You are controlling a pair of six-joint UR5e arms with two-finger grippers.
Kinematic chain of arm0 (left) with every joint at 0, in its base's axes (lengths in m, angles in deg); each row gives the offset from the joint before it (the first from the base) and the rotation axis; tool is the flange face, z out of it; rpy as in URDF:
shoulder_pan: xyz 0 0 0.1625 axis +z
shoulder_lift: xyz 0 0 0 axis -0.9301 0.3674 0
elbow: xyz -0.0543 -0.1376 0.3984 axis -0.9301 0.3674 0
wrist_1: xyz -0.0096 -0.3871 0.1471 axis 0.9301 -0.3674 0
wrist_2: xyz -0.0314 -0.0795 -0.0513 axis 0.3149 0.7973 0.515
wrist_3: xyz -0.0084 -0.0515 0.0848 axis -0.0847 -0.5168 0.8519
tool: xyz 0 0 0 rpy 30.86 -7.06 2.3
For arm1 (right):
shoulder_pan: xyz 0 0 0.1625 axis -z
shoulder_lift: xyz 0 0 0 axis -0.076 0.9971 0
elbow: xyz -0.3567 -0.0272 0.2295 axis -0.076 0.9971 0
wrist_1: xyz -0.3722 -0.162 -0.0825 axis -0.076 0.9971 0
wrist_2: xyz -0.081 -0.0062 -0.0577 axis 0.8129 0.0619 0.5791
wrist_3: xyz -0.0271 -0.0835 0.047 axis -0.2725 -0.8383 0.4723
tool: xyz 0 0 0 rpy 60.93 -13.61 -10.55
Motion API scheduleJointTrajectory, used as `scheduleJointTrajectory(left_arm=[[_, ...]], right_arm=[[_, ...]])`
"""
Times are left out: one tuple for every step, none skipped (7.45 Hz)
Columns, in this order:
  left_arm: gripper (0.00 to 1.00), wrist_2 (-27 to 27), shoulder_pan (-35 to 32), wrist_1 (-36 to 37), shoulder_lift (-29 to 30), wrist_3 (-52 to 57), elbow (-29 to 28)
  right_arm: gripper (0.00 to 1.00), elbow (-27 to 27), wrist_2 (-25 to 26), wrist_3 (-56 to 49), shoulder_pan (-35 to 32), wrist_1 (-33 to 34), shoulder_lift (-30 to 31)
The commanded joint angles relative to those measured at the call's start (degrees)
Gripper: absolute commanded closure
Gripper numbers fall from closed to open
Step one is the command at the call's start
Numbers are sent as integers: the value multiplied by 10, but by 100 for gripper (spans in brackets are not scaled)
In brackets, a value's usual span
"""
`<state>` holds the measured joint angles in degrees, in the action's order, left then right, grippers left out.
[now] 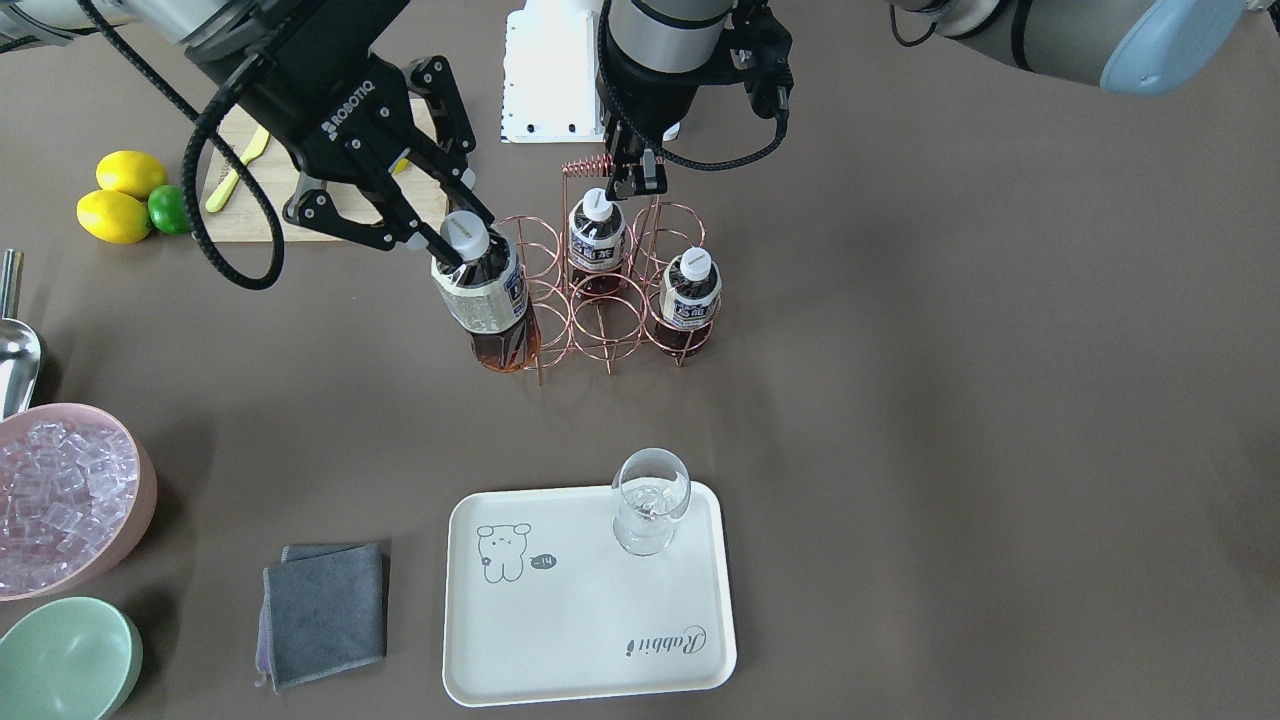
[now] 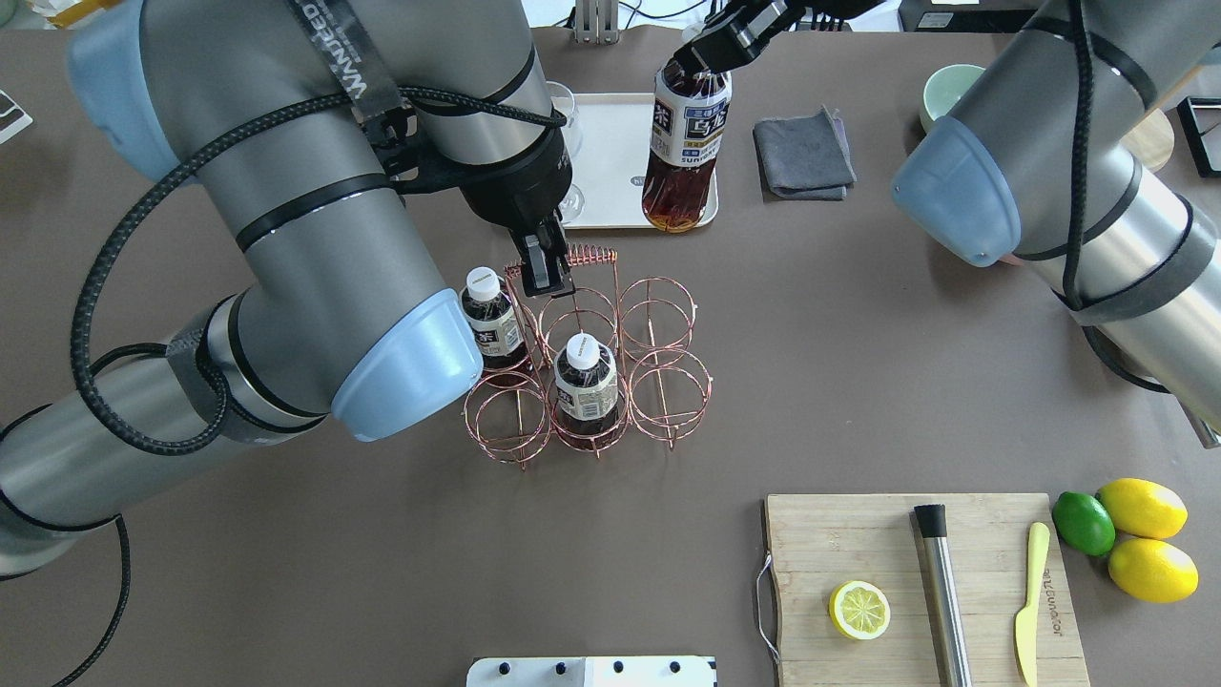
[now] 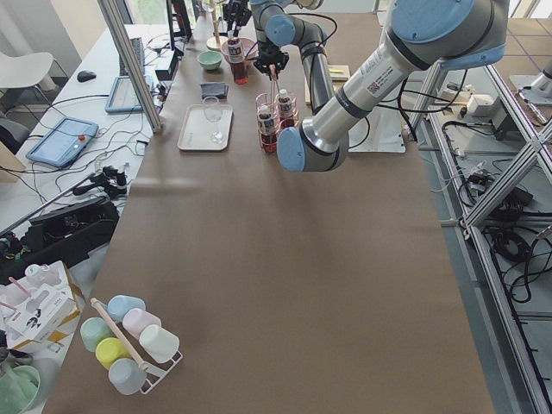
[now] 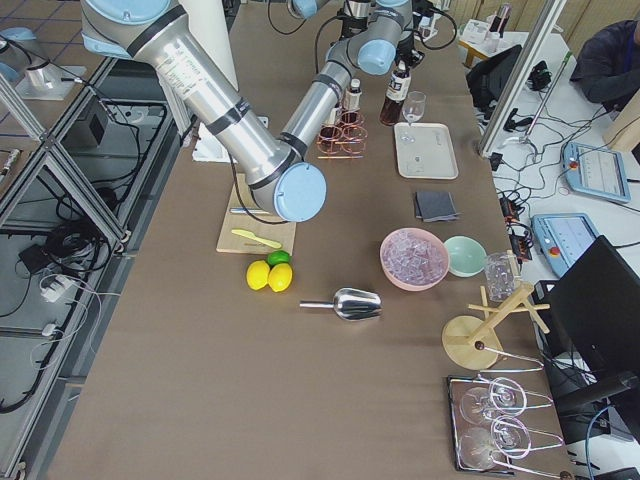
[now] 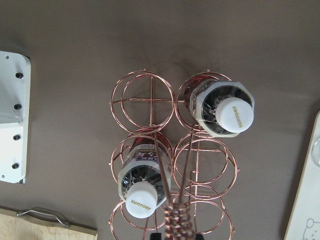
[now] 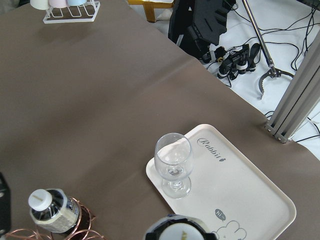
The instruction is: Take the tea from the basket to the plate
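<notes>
My right gripper point(image 1: 462, 245) is shut on the white cap of a tea bottle point(image 1: 487, 298), which hangs tilted in the air above the near corner of the rose-copper wire basket point(image 1: 606, 322). In the overhead view the same tea bottle point(image 2: 682, 143) hangs from my right gripper point(image 2: 711, 52). Two more tea bottles point(image 1: 597, 240) point(image 1: 689, 297) stand in the basket's rings. My left gripper point(image 2: 544, 275) is shut on the basket's coiled handle point(image 2: 589, 255). The cream plate point(image 1: 590, 610) lies apart, toward the operators' side, with a stemmed glass point(image 1: 650, 500) on one corner.
A grey cloth point(image 1: 325, 612), a mint-green bowl point(image 1: 65, 660) and a pink bowl of ice point(image 1: 65, 495) lie beside the plate. A cutting board point(image 2: 916, 582) holds a lemon half, a muddler and a yellow knife, next to two lemons and a lime point(image 2: 1083, 523). A metal scoop point(image 1: 18, 350) lies between the lemons and the pink bowl.
</notes>
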<state>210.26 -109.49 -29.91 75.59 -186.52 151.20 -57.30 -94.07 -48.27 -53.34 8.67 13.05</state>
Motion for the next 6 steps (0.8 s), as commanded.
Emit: scheduleJointTrajectory(left_arm=[[100,4,-24,2,-18,1,28],[100,25,-48,7,-39,1,59],[100,33,-82,9,-62,2,90],[100,54,-103,25,-78,8,116],[100,68,-126,45,-89,14,136],[100,70,-147,75,-100,37,152]], right_arm=[[100,115,8,-26,-9,-44,-46],[100,177,9,-25,-9,-81,-71],[100,212,14,-24,-9,-105,-82],[100,243,24,-24,-9,-127,-85],[100,268,33,-24,-9,-149,-87],[100,295,40,-24,-9,-172,-92]])
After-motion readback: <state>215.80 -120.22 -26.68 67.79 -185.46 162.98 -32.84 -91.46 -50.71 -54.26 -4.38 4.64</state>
